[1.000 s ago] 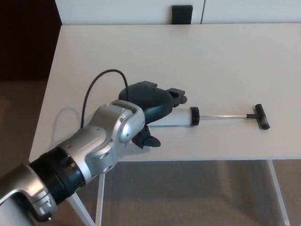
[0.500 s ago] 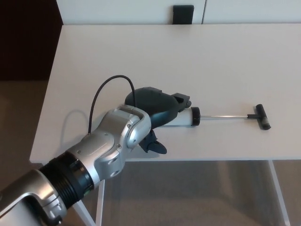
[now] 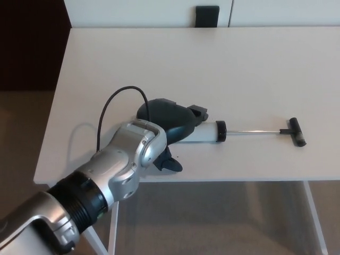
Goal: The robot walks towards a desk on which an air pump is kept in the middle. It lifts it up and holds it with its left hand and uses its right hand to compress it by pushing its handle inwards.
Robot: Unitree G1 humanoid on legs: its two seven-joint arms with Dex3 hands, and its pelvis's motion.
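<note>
The air pump lies flat on the white desk [image 3: 223,69], near its front edge. Its white barrel [image 3: 204,134] ends in a black cap [image 3: 220,131]. A thin rod [image 3: 252,131] runs right from the cap, fully pulled out, to a black T-handle [image 3: 296,132]. My left hand [image 3: 171,123] covers the barrel's left part. Its fingers [image 3: 197,113] reach over the far side, and the thumb [image 3: 169,162] rests on the desk on the near side, apart from the barrel. The hand is open and the pump still lies on the desk. My right hand does not show.
A black cable [image 3: 112,102] loops up from my left wrist over the desk. A small black object [image 3: 206,15] stands at the desk's far edge. The front edge [image 3: 239,178] runs just below the pump. Brown floor lies to the left.
My left hand pushed right along the barrel, then drew back a little to the left and settled lower. The pump has not moved.
</note>
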